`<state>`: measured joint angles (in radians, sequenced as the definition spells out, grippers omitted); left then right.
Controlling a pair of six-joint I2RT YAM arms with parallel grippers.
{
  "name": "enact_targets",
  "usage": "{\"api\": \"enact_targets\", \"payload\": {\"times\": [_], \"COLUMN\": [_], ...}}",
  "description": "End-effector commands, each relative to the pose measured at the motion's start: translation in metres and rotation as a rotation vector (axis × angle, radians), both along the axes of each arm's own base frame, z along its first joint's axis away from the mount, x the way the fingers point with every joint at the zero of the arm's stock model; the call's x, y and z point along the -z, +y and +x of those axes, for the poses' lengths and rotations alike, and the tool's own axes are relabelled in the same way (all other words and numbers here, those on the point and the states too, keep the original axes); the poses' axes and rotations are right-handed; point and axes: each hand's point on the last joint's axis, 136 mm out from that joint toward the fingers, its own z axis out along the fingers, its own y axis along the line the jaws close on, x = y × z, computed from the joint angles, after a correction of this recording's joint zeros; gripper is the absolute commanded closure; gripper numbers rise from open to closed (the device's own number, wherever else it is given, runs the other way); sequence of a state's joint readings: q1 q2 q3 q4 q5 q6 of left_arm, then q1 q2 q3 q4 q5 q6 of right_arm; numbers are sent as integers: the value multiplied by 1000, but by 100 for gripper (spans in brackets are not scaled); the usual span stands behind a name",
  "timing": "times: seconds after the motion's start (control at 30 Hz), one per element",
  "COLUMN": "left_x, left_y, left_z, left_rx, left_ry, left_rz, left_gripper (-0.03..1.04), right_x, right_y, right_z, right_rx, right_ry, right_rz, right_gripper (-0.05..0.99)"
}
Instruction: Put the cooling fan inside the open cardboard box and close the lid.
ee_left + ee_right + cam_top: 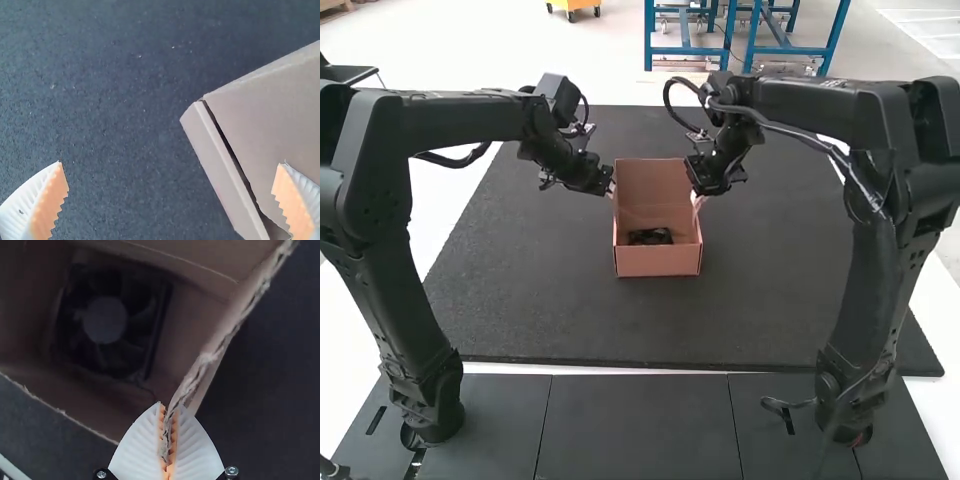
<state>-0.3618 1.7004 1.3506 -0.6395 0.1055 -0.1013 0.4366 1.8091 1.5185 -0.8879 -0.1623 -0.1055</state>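
On dark speckled mat (520, 300), cardboard box (657, 262) (cooling fan (650, 237) inside)

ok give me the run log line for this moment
fan: black square cooling fan inside open brown cardboard box | left jaws: open, at lid corner | right jaws: shut on box wall edge | lid: not closed

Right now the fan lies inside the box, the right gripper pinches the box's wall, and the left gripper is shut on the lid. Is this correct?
Not quite. The left gripper is open: the left wrist view shows its fingers wide apart, holding nothing, the lid beside one. The fan does lie inside the box, and the right gripper pinches its wall.
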Motion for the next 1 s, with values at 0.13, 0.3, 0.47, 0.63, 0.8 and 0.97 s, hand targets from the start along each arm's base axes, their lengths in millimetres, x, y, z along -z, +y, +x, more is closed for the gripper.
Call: {"api": "enact_targets", "payload": {"times": [0.13, 0.3, 0.47, 0.63, 0.8, 0.97], "left_x": [-5, 2, 5, 10, 14, 19], "left_y": [-12, -20, -17, -14, -11, -4], "left_z": [-9, -18, -23, -30, -34, -38], "left_rx": [46, 69, 70, 76, 79, 83], "left_ry": [-14, 4, 25, 53, 62, 67], "left_rz": [-19, -13, 0, 18, 38, 75], "left_gripper": [5, 5, 5, 5, 5, 5], "right_x": [-15, -15, -11, -6, -2, -1], "right_y": [10, 8, 6, 1, 0, -2], "right_z": [-13, -16, -22, -27, -32, -35], "right_rx": [-42, -41, -45, -42, -53, -66], "right_ry": [-17, -7, 17, 39, 56, 63], "right_rz": [36, 33, 21, 3, -7, -15], "right_gripper": [95, 95, 95, 95, 95, 95]}}
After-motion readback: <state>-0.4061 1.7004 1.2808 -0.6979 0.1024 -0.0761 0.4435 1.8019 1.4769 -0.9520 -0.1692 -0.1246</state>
